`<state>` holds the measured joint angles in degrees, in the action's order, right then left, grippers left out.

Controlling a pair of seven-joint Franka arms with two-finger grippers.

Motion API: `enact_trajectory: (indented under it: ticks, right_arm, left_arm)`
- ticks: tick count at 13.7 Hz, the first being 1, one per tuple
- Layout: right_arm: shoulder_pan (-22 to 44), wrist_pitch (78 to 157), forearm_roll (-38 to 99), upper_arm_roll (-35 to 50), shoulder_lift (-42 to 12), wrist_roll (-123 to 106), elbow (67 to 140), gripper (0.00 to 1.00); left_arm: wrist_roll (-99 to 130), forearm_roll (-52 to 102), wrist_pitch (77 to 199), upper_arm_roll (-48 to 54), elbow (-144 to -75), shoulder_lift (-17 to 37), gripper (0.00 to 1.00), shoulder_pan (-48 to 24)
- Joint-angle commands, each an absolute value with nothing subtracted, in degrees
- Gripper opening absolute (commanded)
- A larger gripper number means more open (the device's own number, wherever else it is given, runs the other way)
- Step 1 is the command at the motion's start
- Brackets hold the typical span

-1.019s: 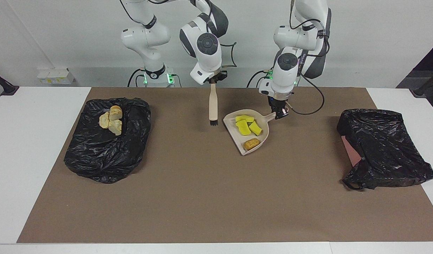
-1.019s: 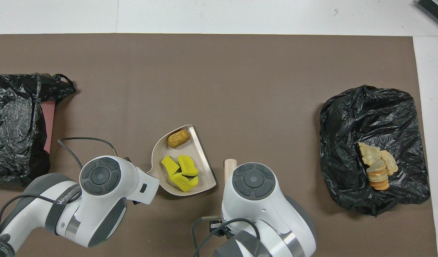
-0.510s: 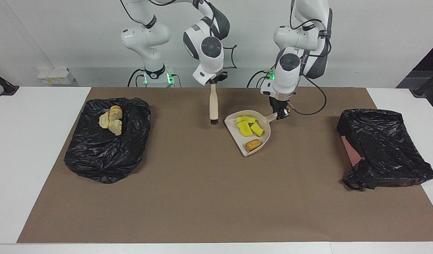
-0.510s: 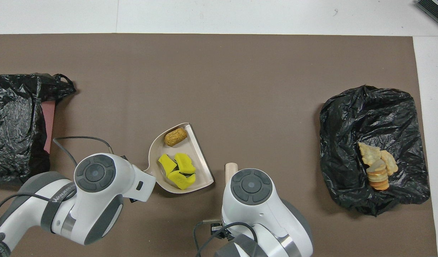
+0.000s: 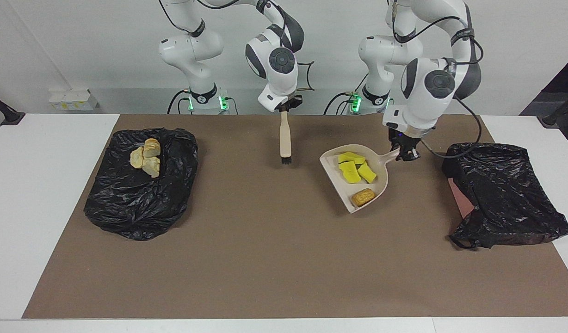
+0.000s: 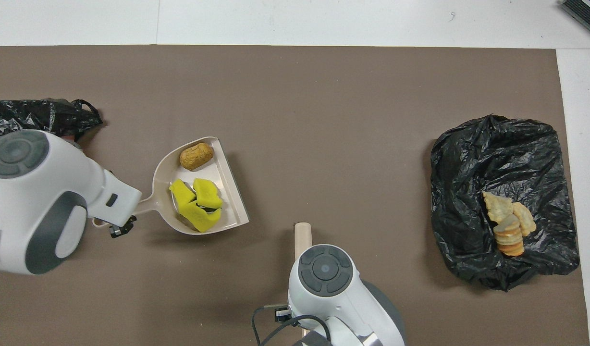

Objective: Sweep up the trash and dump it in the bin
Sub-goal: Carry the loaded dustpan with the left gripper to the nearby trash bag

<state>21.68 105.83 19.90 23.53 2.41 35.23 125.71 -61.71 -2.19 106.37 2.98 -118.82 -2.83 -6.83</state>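
My left gripper (image 5: 405, 155) is clamped on the handle of the beige dustpan (image 5: 339, 182), holding it above the brown mat (image 5: 265, 259), near the black bin bag (image 5: 506, 194). Three yellow sponge bits (image 5: 355, 167) and one bread piece (image 5: 363, 197) lie in the pan. My right gripper (image 5: 287, 104) grips the brush (image 5: 285, 138), bristles down. Three more bread pieces (image 5: 145, 156) rest on the other black bag (image 5: 136, 203).

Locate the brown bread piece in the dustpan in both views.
Facing view: the brown bread piece lies at the dustpan's side wall, the part farthest from the robots, right of centre.
Overhead view: same piece, left of centre, at the top of the dustpan.
Shared landmark: the yellow sponge bits lie between it and the handle.
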Motion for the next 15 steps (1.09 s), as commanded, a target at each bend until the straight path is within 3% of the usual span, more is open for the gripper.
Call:
enact_trajectory:
  ticks: [1,4,7,10,15]
  right_arm:
    - [22.8,110.5,19.4,23.6,-0.1,36.7,126.7,0.0]
    - [22.8,111.4,19.4,23.6,-0.4,36.5,127.6,0.0]
    - [22.9,114.9,19.4,23.6,-1.3,36.7,129.1,0.0]
    - [23.0,115.7,19.2,23.6,-1.7,36.7,129.6,0.22]
    - [22.5,116.1,19.1,23.5,-2.3,35.9,129.2,0.42]
  left_arm:
    - [-70.4,-0.9,97.5,3.5,-106.7,2.3,0.0,0.1]
    - [-79.8,-1.7,91.1,3.3,-96.4,7.2,0.0,7.0]
    - [-92.7,-3.9,91.0,3.1,-91.2,10.3,0.0,15.0]
    - [-105.9,-9.2,93.5,3.1,-86.3,13.3,0.0,21.0]
    - [-119.8,-19.9,107.7,2.9,-83.9,16.3,0.0,27.2]
